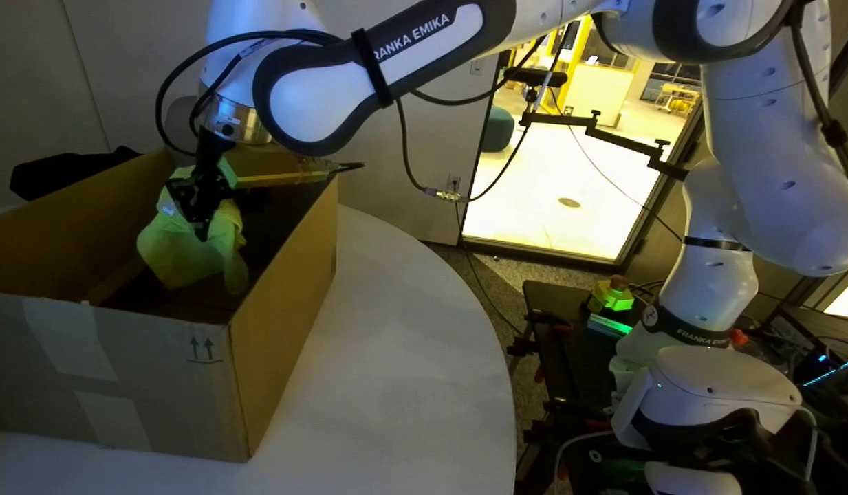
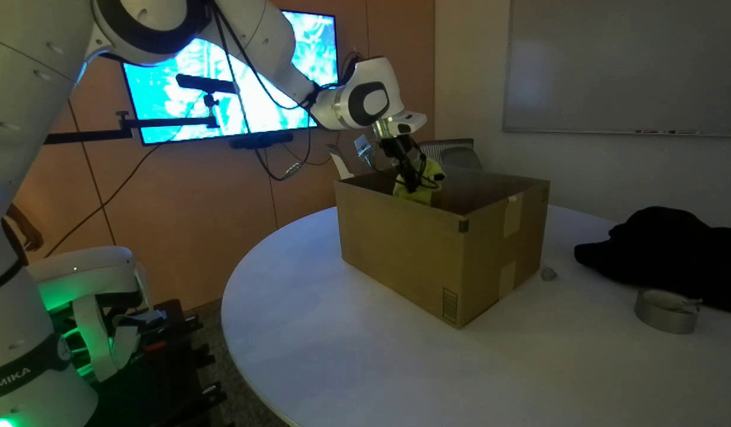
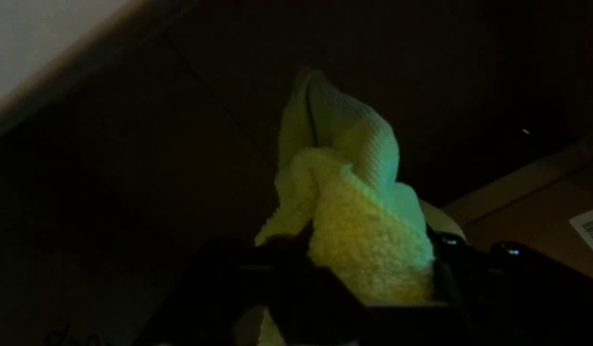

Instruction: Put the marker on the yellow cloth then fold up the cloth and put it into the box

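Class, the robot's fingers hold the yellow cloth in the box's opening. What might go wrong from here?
The cloth hangs loose below the fingers, so it may fall open on release. It is also bunched between them and might cling as they open. No view clearly shows the marker; if wrapped inside, it might slip out.

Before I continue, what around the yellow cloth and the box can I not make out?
Inside of the yellow cloth: folds hide it in all views; whether a marker is there, I cannot tell.
Gripper: largely lost in shadow in the wrist view.
Floor of the box: hidden by its near walls in an exterior view.
Barcode label: cut off by the right edge, wrist view.
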`<action>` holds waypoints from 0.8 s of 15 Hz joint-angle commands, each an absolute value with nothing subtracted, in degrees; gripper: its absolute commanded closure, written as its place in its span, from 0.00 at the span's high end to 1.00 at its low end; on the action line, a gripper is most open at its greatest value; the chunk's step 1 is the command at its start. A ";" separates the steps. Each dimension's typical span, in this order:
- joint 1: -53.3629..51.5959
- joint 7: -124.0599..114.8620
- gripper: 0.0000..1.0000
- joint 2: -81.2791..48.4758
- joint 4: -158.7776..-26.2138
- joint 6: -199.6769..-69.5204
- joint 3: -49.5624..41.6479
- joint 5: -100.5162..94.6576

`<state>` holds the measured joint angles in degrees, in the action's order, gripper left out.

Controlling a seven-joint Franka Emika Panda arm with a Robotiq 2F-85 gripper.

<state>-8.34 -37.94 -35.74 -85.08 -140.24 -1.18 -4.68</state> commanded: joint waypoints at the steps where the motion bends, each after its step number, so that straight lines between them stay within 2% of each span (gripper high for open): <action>1: -8.73 -35.14 0.69 -40.00 -77.50 -135.07 -2.24 -3.31; 5: -8.84 -33.86 0.99 -38.99 -78.00 -133.19 -2.63 -3.66; 12: -8.61 -26.48 1.00 -27.89 -87.77 -129.09 -2.29 -4.36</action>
